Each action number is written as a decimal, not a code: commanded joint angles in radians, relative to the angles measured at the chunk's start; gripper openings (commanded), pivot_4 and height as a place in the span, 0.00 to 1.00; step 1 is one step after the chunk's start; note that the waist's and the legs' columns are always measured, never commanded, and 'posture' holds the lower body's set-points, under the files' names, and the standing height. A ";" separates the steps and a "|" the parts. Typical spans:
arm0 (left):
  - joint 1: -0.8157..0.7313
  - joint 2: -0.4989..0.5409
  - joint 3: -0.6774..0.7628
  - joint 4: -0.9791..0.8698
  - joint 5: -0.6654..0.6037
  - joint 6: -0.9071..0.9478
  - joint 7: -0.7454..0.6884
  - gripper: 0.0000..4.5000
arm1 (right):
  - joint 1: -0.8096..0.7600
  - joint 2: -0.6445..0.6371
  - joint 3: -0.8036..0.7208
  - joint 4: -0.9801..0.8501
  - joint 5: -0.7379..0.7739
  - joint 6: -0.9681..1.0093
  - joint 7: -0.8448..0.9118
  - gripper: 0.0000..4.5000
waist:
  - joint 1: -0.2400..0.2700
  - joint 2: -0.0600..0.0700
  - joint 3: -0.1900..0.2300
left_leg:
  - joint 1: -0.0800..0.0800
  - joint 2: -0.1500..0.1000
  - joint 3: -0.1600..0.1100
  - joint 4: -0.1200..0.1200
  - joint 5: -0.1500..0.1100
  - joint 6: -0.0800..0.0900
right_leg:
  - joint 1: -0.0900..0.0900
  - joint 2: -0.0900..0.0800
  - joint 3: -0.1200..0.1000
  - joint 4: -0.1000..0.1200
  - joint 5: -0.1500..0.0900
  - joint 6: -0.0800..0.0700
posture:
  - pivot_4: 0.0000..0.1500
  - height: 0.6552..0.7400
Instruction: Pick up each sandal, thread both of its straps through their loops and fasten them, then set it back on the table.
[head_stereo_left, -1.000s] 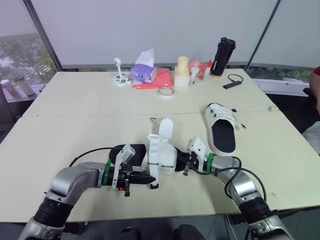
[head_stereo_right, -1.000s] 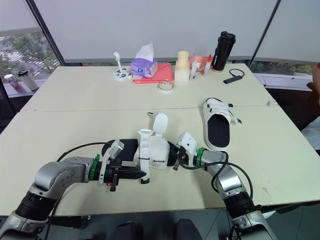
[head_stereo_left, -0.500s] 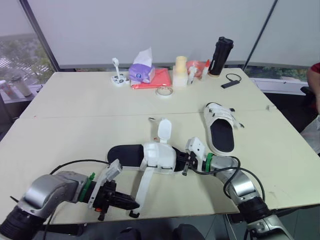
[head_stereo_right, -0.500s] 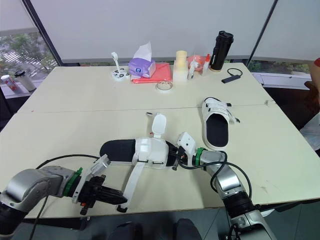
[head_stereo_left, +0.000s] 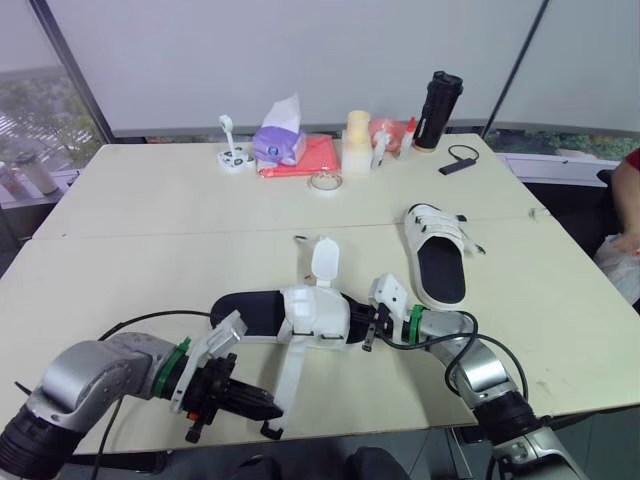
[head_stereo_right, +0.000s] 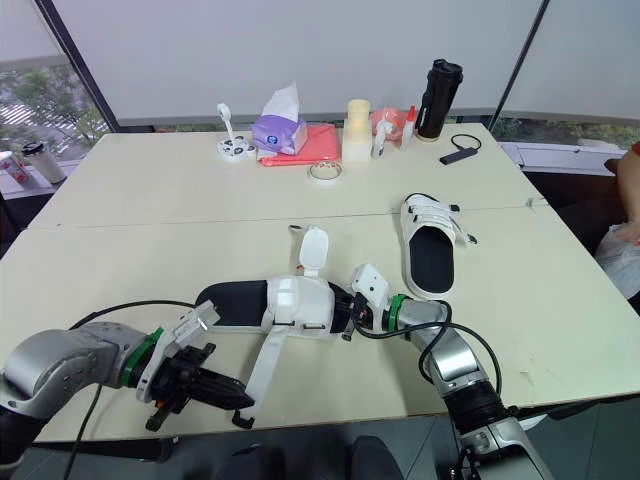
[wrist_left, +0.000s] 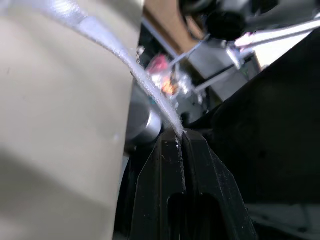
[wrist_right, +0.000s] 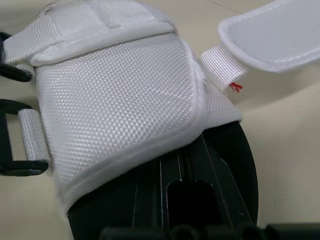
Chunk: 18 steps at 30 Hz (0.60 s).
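Note:
A white sandal with a black sole (head_stereo_left: 300, 314) lies flat on the table near the front edge. My left gripper (head_stereo_left: 265, 408) is shut on the end of one of its white straps (head_stereo_left: 288, 372), drawn out toward the near edge. In the left wrist view the strap (wrist_left: 150, 95) runs into the closed fingers (wrist_left: 167, 195). The other strap (head_stereo_left: 324, 262) sticks out toward the far side. My right gripper (head_stereo_left: 371, 329) is shut on nothing and rests on the sandal's black sole (wrist_right: 225, 165) beside the white upper (wrist_right: 120, 95). A second sandal (head_stereo_left: 441, 263) lies to the right with its straps closed.
Along the far edge stand a purple tissue box (head_stereo_left: 280, 143) on a red cloth, a tape roll (head_stereo_left: 322, 182), a cream cylinder (head_stereo_left: 357, 140), a black bottle (head_stereo_left: 431, 98) and a small black device (head_stereo_left: 460, 166). A person's arm (head_stereo_left: 626, 195) shows at the right.
My left gripper has pulled the strap away from the sandal toward the near table edge. The sandal still lies flat. The right gripper has stayed in place.

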 joint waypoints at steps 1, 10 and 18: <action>-0.061 -0.038 0.081 0.003 -0.099 0.038 0.039 0.01 | 0.028 -0.010 0.028 0.103 -0.063 0.036 -0.023 0.00 | 0.000 0.000 0.000 | 0.000 0.000 0.000 0.000 0.000 0.000 | 0.000 0.000 0.000 0.000 0.000 0.000 | 1.00 1.00; -0.236 -0.224 0.239 0.205 -0.269 0.148 0.281 0.01 | 0.024 -0.007 0.034 0.114 -0.064 0.032 -0.020 0.00 | 0.003 -0.001 0.000 | 0.000 0.000 0.000 0.004 0.000 0.001 | 0.002 0.000 -0.003 0.002 0.001 0.001 | 1.00 1.00; -0.296 -0.433 0.323 0.439 -0.167 0.056 0.573 0.01 | 0.033 -0.002 0.035 0.108 -0.063 0.032 -0.027 0.00 | 0.006 -0.003 -0.001 | 0.002 0.000 -0.001 0.007 0.000 0.001 | 0.005 0.002 -0.004 0.002 0.004 0.007 | 1.00 1.00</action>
